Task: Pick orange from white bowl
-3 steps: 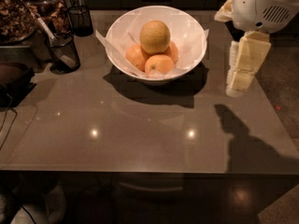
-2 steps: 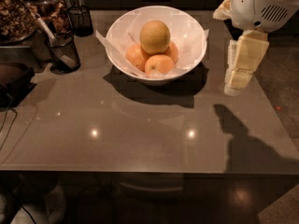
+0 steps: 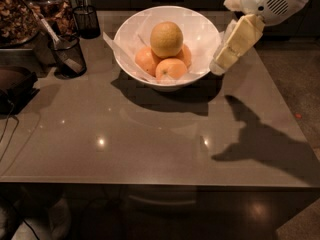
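Observation:
The orange [image 3: 166, 39], large, pale yellowish-orange and dimpled, sits on top of three smaller, brighter oranges [image 3: 170, 68] in the white bowl [image 3: 200, 29], which is lined with white paper and stands at the back middle of the grey table. My gripper [image 3: 222, 63] hangs from the white arm at the upper right. Its cream fingers point down-left, right beside the bowl's right rim and above the table. It holds nothing.
Two black mesh cups [image 3: 67, 54] [image 3: 86, 20] stand left of the bowl, one with a utensil in it. A container of dried brown pieces [image 3: 15, 14] and a dark appliance [image 3: 15, 84] sit at the far left. The table's front edge [image 3: 150, 185] is near.
The gripper has moved left toward the bowl's right rim and a little up. The fruit and bowl have not moved.

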### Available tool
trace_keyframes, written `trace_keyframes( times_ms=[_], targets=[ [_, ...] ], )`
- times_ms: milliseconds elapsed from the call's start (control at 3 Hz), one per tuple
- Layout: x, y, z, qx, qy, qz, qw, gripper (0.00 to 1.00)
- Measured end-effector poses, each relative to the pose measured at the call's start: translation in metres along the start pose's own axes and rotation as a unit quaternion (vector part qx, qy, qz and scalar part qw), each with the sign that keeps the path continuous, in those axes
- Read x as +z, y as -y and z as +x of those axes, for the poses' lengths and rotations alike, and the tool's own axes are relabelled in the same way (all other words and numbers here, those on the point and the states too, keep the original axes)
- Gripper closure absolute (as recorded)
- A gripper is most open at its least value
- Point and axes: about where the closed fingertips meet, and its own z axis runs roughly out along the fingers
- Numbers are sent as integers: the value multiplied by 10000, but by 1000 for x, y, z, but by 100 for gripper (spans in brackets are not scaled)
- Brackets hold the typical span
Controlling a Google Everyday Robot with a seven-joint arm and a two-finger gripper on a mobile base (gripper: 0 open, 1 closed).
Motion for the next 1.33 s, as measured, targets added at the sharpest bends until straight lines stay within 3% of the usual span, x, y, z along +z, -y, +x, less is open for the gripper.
trace_keyframes(
  times_ms=[333,667,1333],
  targets=[
    [20,29,-27,215,784,-293,9963,0],
    [16,39,-35,214,979,-249,9947,0],
    [74,54,-37,575,1228,-346,9902,0]
  ],
)
